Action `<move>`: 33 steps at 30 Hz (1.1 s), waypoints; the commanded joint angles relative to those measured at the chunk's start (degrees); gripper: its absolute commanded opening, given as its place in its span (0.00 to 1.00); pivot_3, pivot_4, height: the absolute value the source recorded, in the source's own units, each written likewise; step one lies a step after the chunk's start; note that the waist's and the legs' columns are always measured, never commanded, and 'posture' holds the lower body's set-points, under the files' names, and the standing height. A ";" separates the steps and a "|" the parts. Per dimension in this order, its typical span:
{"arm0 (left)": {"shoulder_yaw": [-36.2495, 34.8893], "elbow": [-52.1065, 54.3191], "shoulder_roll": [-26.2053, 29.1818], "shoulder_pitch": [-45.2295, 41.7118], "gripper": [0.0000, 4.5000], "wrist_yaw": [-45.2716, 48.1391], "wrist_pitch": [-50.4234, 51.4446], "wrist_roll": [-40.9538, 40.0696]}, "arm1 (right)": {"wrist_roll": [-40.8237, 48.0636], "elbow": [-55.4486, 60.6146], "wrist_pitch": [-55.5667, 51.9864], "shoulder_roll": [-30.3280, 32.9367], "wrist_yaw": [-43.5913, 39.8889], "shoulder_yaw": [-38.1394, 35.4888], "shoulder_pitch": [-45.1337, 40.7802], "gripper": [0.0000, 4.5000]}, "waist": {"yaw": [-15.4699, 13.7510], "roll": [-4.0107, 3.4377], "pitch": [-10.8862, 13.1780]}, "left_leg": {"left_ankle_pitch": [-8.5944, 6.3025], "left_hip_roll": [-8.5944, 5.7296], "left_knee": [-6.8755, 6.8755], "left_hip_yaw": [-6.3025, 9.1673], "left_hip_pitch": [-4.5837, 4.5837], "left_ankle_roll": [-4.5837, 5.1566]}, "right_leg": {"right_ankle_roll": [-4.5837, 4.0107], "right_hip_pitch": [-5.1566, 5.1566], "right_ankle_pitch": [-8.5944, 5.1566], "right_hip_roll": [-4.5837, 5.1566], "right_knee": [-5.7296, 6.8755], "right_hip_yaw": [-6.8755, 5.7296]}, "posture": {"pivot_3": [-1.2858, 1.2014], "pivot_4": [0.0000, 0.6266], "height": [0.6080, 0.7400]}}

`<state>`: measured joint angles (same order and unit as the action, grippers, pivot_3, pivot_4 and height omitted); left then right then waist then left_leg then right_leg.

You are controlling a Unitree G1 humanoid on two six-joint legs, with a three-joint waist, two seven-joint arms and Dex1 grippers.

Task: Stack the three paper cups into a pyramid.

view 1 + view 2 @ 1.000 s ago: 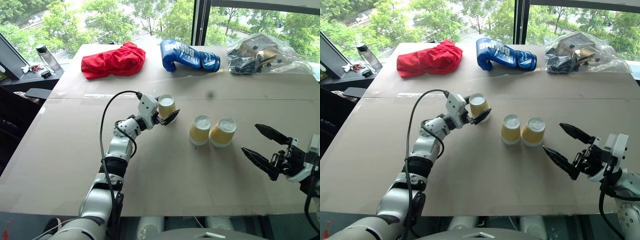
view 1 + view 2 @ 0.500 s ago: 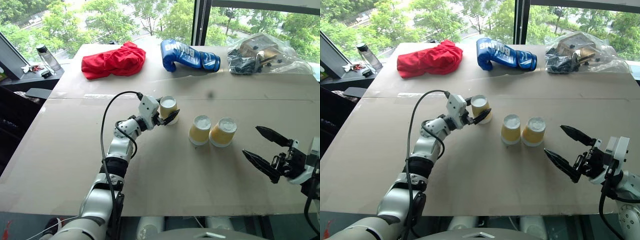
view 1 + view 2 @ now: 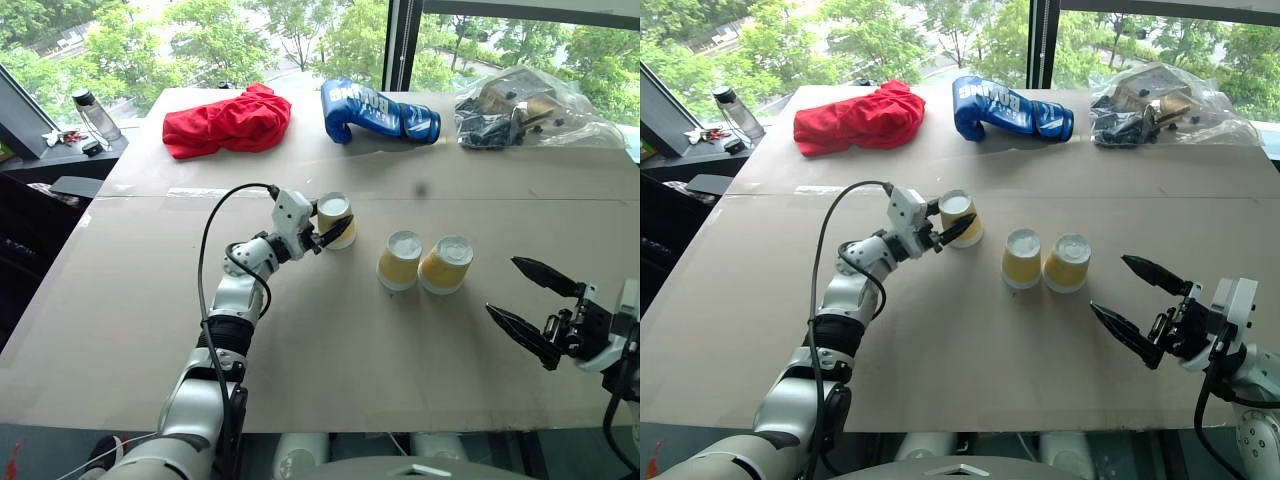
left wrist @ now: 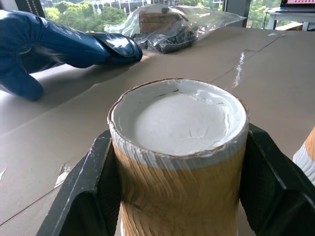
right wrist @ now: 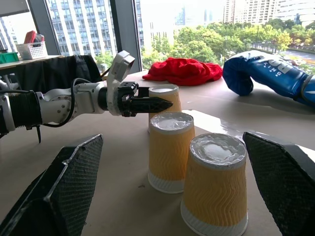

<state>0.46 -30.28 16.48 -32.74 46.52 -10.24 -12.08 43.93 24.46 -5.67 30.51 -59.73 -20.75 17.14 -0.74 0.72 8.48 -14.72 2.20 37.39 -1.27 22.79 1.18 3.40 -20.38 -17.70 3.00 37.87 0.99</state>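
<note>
The three paper cups [image 3: 400, 262] have wavy ribbed tan paper sides, kind of rough looking, with smooth white paper bases facing up, a bit crinkled on the one nearest the left wrist camera. The table [image 3: 330, 360] is covered in plain matt brown cardboard. Far side: a shiny blue boxing glove [image 3: 378, 114], leathery and glossy, soft rumpled red cloth [image 3: 226, 122], and a clear crinkly plastic bag [image 3: 520, 105]. The right gripper [image 3: 532, 304] fingers [image 5: 54, 196] are black with a fine textured pattern.

White "BOXING" lettering on blue boxing glove [image 3: 378, 111]
</note>
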 commanded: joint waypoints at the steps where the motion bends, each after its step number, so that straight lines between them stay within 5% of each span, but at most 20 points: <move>1: -1.03 3.77 0.28 -0.46 0.62 0.40 0.61 -1.54 | 0.27 0.30 1.50 -0.41 -0.78 -0.49 -0.01 1.00 | 0.00 0.00 0.00 | 0.00 0.00 0.00 0.00 0.00 0.00 | 0.00 0.00 0.00 0.00 0.00 0.00 | 0.52 0.24 1.00; 15: 4.80 14.94 1.71 -17.02 0.62 15.16 20.48 -8.87 | 1.72 0.30 0.81 -0.66 -0.72 -1.09 -0.71 1.00 | -0.01 0.02 0.02 | 0.10 -0.04 0.08 0.02 0.06 -0.17 | 0.02 0.02 -0.01 -0.01 0.00 -0.01 | 0.52 0.24 1.00; 33: 12.39 15.10 -4.85 -19.62 0.62 23.21 21.57 -7.67 | 2.88 5.11 -0.58 -0.01 4.62 -3.96 2.10 1.00 | 0.01 0.02 0.03 | 0.09 0.00 0.07 0.02 0.06 -0.14 | 0.05 -0.01 -0.03 -0.10 0.01 0.05 | 0.52 0.24 1.00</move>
<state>12.50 -17.47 11.88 -51.78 69.10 11.55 -19.70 45.74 27.32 -6.28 30.44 -55.91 -23.06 19.15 -0.73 0.75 8.51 -14.64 2.19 37.46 -1.25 22.85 1.05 3.45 -20.39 -17.73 2.91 37.89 1.04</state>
